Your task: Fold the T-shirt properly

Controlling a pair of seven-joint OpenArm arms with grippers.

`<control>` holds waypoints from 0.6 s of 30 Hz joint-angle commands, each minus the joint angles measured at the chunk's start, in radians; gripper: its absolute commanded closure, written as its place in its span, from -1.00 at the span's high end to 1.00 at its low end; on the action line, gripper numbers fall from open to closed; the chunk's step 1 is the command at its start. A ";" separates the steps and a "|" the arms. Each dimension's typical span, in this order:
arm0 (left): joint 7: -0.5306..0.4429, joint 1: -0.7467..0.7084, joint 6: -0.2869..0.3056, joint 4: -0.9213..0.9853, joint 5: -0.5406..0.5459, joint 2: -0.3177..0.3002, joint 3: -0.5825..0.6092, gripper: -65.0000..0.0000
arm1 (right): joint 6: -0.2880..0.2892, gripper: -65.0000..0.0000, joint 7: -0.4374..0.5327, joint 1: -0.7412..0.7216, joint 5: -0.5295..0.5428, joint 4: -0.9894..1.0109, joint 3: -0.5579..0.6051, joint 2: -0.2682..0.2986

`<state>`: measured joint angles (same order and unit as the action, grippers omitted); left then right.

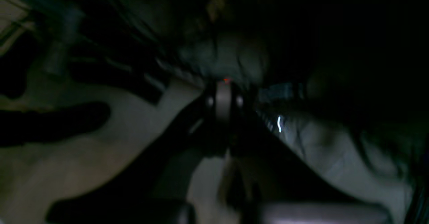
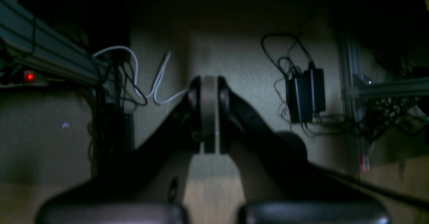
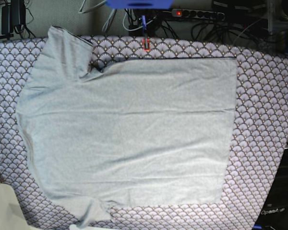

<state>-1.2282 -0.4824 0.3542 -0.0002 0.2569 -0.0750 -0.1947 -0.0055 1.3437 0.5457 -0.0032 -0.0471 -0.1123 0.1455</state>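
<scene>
With the T-shirt [image 3: 129,134] spread flat across the scallop-patterned cloth [image 3: 264,120], sleeves at the left of the base view, and both my left gripper [image 1: 224,98] and right gripper [image 2: 208,113] pinched shut on nothing, I risk snagging that cloth underneath.

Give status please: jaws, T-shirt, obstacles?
Both jaws shut, holding nothing. T-shirt spread flat on table cloth, unfolded. Nothing lying on it.

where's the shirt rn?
In the base view the T-shirt lies spread flat on the patterned table cloth, filling most of the table, with its sleeves toward the view's left and its straight hem toward the right.
</scene>
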 commanded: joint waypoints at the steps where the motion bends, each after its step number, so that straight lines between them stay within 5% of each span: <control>1: -0.038 -0.020 0.021 0.000 0.000 -0.001 -0.004 -1.00 | 0.000 -1.00 0.035 0.032 0.010 -0.021 -0.003 0.015; 11: -0.084 -0.046 0.032 -0.030 0.061 0.001 -0.015 -1.00 | 0.000 -1.00 0.027 0.284 0.010 -0.603 -0.123 0.012; 18: -0.075 -0.272 0.032 -0.530 0.063 0.044 -0.009 -1.00 | 0.005 -1.00 -0.172 0.416 0.010 -1.088 -0.165 -0.048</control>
<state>-1.2636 -0.7143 0.3885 -0.5316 0.3042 -0.0216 -0.2001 0.0010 1.1522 0.9375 -0.0017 -1.1229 -0.2710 0.0933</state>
